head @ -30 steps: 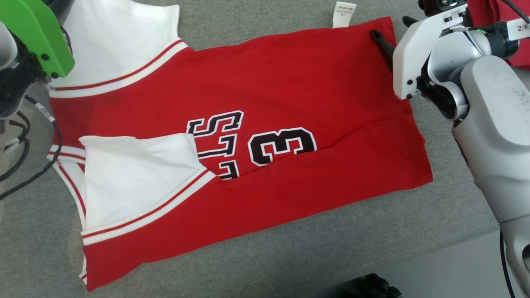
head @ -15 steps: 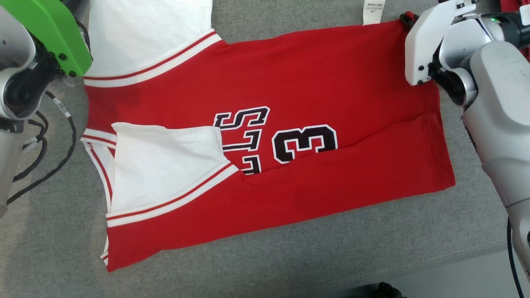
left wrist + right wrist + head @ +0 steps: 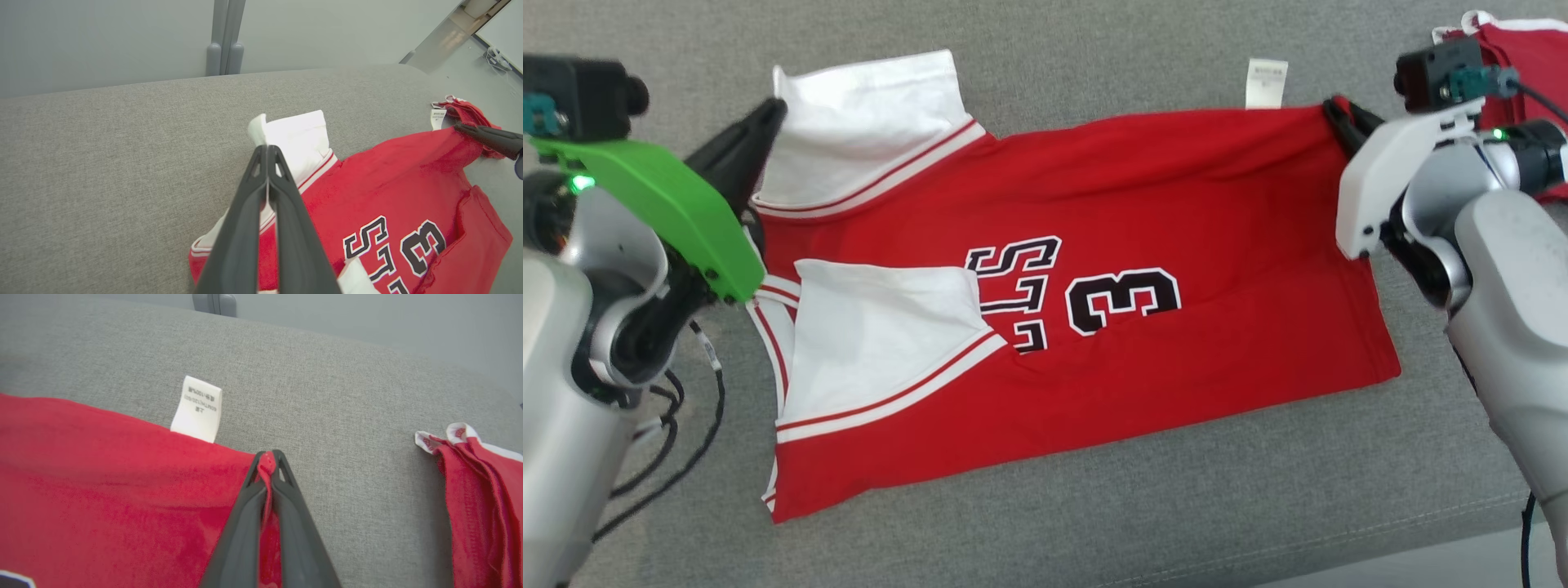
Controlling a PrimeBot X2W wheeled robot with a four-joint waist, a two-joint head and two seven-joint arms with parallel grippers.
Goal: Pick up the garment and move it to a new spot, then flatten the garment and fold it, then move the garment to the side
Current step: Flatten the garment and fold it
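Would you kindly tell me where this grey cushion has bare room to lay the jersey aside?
Free: the wide band of grey cushion beyond the jersey, up to the wall, and the strip between its near hem and the cushion's front edge. Crowded: the far right corner, where another red garment lies beside the right pincer, and the left side, with cables.

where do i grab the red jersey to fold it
Its two far corners: white sleeve tip for the left gripper, red hem corner by the label for the right gripper, each from its outer end. The jersey's near side is already folded over, so those corners lift the whole far edge.
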